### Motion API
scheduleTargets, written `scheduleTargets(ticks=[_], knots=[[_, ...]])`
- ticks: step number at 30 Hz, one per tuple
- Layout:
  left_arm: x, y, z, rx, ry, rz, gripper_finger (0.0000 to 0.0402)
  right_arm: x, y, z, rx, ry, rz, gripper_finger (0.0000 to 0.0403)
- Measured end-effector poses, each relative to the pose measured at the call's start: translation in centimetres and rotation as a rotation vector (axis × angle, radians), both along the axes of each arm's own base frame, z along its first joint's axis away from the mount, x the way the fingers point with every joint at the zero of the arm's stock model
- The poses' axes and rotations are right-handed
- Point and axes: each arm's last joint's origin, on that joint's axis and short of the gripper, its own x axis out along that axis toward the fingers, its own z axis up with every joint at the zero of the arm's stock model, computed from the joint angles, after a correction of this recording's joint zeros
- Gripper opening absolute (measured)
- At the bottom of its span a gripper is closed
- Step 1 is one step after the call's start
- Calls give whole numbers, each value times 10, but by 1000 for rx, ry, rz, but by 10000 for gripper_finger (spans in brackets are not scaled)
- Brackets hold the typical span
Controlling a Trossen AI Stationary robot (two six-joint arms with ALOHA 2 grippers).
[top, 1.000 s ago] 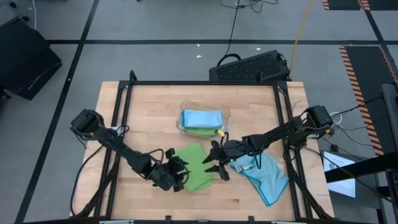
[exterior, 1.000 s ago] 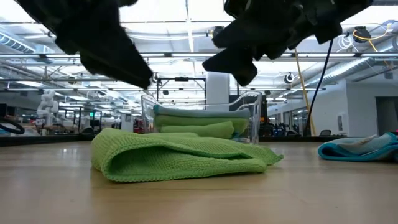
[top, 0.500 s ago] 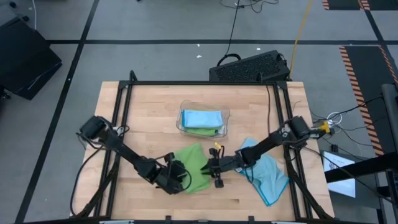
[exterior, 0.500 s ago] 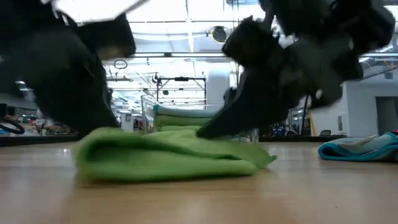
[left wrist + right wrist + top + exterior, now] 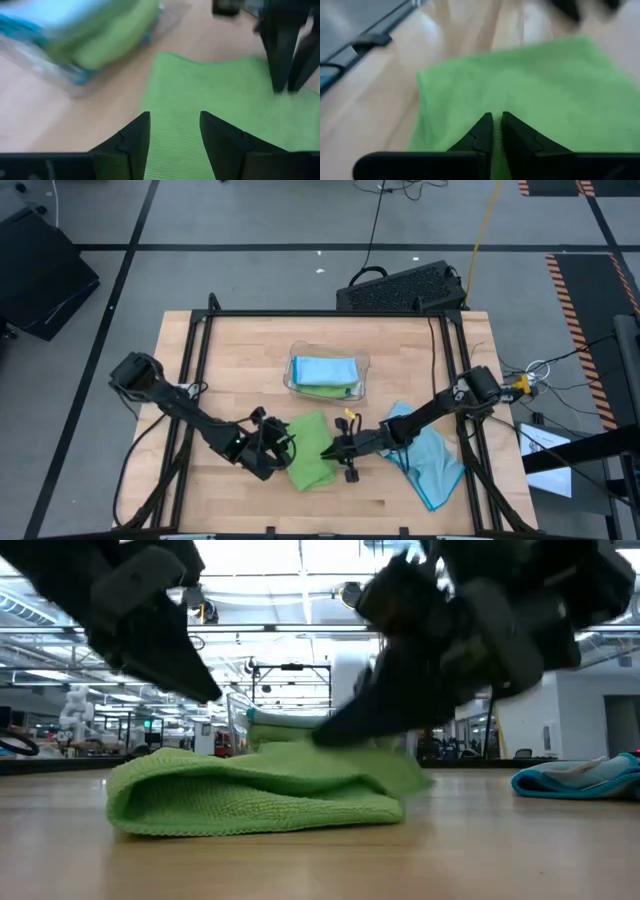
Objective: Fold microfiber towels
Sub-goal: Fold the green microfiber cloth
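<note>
A lime green microfiber towel (image 5: pixel 312 452) lies folded on the table's near middle; the low view shows its rounded fold (image 5: pixel 135 802) at the left. My right gripper (image 5: pixel 333 450) is shut on its right side. My left gripper (image 5: pixel 278 445) hovers open just over the towel's left edge, which shows between its fingers in the left wrist view (image 5: pixel 175 135). A crumpled light blue towel (image 5: pixel 430 465) lies at the near right. My right gripper pinches the green towel near its right edge (image 5: pixel 495 106) between its two fingers; one layer or several, I cannot tell. The fingers come from the table's right, slanting down. The held part (image 5: pixel 395 768) is raised a little, and the rest lies on the table.
A clear plastic tray (image 5: pixel 358 383) with folded blue and green towels stands just beyond the green towel, at the table's middle. A black frame (image 5: pixel 455 340) runs around the tabletop. Bare wood lies to the far left and the near left.
My right gripper has sunk onto the green towel's right side and shut on it, raising that edge a little. My left gripper dipped to the towel's left end, then drew back up and toward the table's far side. The towel's left fold has shifted leftward.
</note>
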Motion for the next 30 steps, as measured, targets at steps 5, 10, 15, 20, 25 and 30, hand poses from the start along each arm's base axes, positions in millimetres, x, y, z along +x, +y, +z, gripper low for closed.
scheduleTargets(ticks=[5, 10, 15, 20, 25, 30], knots=[[-15, 7, -31, -64, 10, 62, 175, -4, 5, 22, -54, -64, 52, 31], [-35, 16, -54, -152, 53, 136, 175, -9, 11, 31, -75, -95, 88, 31], [-36, 16, -44, -173, 22, 130, 175, -12, 12, 27, -132, -55, 116, 31], [-39, 21, -27, -239, -56, 208, 188, -12, 8, 23, -184, -28, 128, 31], [-42, 24, -25, -299, -75, 267, 243, -11, 7, 24, -184, -37, 125, 31], [-41, 31, -30, -370, -31, 341, 311, -11, 6, 23, -187, -28, 126, 31]])
